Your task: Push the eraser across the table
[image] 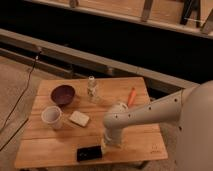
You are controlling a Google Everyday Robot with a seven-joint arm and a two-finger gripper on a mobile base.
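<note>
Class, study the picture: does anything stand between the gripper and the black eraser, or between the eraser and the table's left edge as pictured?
Nothing visible does. The gripper sits right beside the eraser, at its right-hand end. Leftward along the front of the table no object shows; the cup and sponge stand farther back.

Wooden table (50,147) with eraser (89,153), bowl (63,94), cup (52,116)
</note>
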